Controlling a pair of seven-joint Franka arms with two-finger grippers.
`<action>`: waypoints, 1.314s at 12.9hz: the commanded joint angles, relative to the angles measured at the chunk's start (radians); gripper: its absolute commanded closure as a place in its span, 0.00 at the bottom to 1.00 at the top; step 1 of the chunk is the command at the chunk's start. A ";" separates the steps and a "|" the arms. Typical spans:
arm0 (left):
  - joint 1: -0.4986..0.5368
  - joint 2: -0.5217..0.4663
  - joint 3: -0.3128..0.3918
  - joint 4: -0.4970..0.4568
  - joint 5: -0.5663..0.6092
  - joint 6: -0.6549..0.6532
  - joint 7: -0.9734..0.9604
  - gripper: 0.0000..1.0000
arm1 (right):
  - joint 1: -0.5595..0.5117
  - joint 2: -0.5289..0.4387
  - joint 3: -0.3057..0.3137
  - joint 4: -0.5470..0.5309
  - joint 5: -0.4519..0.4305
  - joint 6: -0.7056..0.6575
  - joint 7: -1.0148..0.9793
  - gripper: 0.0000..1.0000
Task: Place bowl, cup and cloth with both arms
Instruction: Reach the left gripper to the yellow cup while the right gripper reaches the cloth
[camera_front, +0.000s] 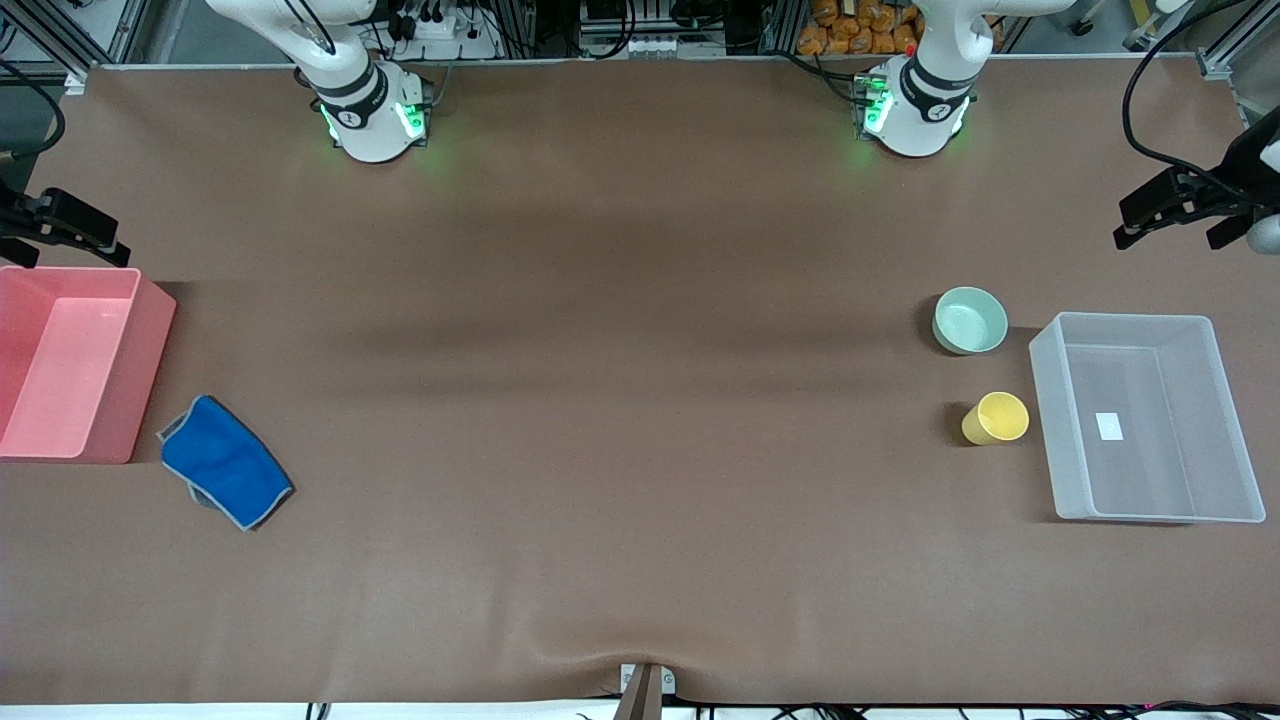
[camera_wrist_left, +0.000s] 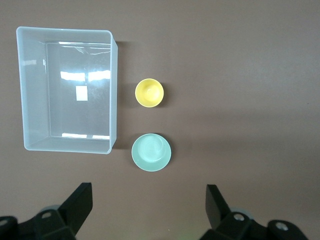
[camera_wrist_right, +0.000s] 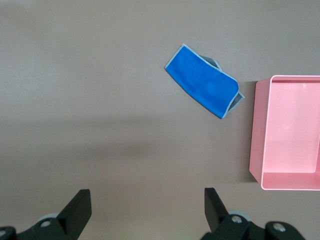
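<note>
The mint-green bowl sits on the brown table toward the left arm's end. The yellow cup stands upright nearer the front camera than the bowl. Both show in the left wrist view, the bowl and the cup. My left gripper is open and empty, high over the table beside the bowl. The blue cloth lies folded toward the right arm's end. It also shows in the right wrist view. My right gripper is open and empty, high over bare table. Both grippers show in the front view.
A clear plastic bin stands beside the bowl and cup at the left arm's end. A pink bin stands beside the cloth at the right arm's end. My black grippers reach in over both table ends.
</note>
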 joint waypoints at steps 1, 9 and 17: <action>-0.003 0.007 0.003 0.019 -0.008 -0.017 0.011 0.00 | -0.005 0.007 0.001 0.020 0.012 -0.007 0.001 0.00; 0.003 0.145 0.009 0.018 -0.020 0.059 0.014 0.00 | -0.002 0.007 0.001 0.020 0.012 -0.007 -0.003 0.00; 0.026 0.369 0.010 0.002 -0.053 0.245 0.038 0.00 | 0.057 0.147 0.004 0.020 0.010 -0.099 -0.009 0.00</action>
